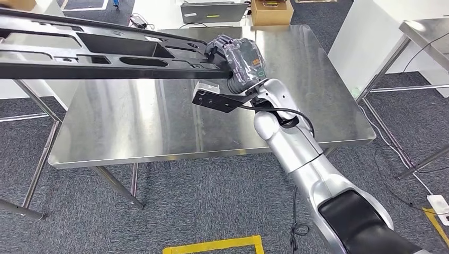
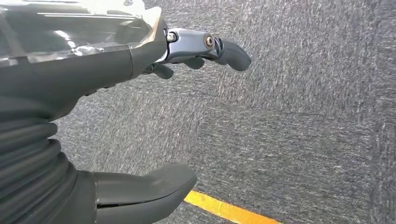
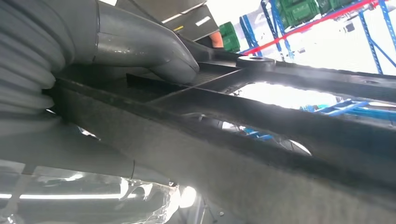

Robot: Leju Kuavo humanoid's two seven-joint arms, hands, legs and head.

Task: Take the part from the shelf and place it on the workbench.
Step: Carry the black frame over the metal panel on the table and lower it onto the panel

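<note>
A long black plastic part (image 1: 95, 55) with several cut-outs stretches across the upper left of the head view, held in the air above the steel workbench (image 1: 159, 127). My right hand (image 1: 238, 61) grips its right end, the fingers wrapped over its edge. In the right wrist view the part (image 3: 280, 130) runs away from my right hand (image 3: 140, 46), whose thumb presses on its top face. My left hand (image 2: 140, 93) hangs over the grey carpet with its fingers apart and nothing in it.
The workbench stands on thin metal legs on grey carpet. A second steel table (image 1: 423, 32) is at the right, a cardboard box (image 1: 271, 11) and a grey case (image 1: 212, 11) lie beyond the bench. Yellow floor tape (image 1: 217, 245) marks the near side.
</note>
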